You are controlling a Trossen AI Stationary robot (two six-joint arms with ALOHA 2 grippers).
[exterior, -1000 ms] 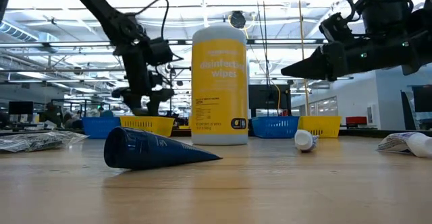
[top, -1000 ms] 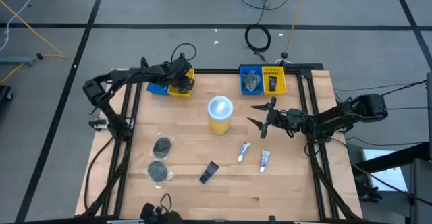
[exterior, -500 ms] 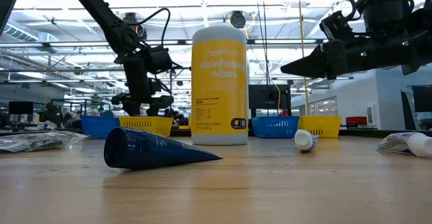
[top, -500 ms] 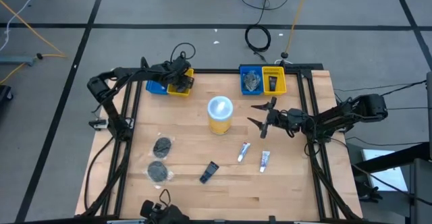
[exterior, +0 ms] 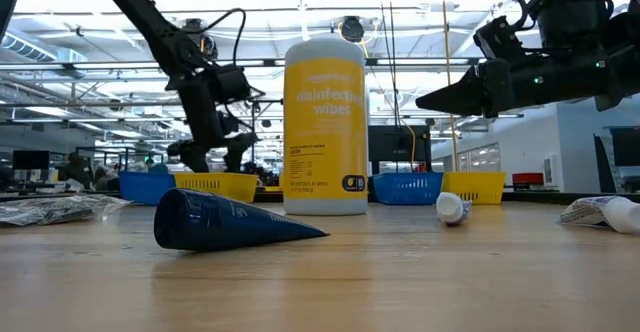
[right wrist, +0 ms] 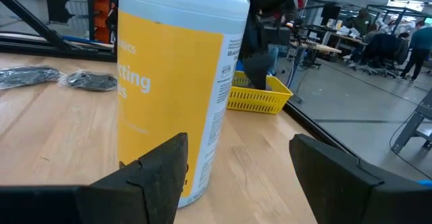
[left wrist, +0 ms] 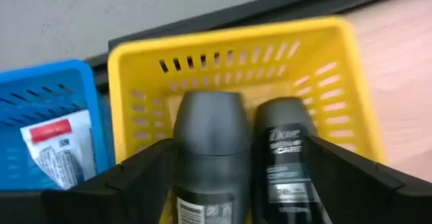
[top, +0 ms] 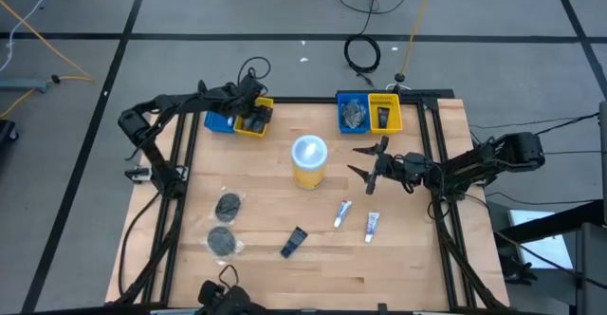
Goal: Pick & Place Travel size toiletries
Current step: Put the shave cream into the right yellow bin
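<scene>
Two dark grey bottles [left wrist: 209, 150] [left wrist: 287, 150] lie side by side in the yellow bin [left wrist: 135, 55] at the table's far left. My left gripper [left wrist: 246, 183] [top: 248, 116] hovers open just above that bin, one finger to either side of the pair. On the near half of the table lie two dark wrapped discs [top: 228, 204] [top: 221, 241], a dark blue squeeze tube and two white tubes [top: 342, 213] [top: 372, 224]. My right gripper [top: 365, 163] [right wrist: 239, 177] waits open in the air, right of the yellow canister.
A tall yellow wipes canister with a white lid [top: 309, 161] [exterior: 325, 122] stands mid-table. A blue bin [top: 220, 122] holding a packet sits beside the left yellow bin. A second blue bin [top: 353, 113] and yellow bin [top: 384, 114] sit at the far right. Black frame rails border the table.
My left gripper has shifted a little above the far-left yellow bin while staying over it. The right arm and the things on the table have kept still.
</scene>
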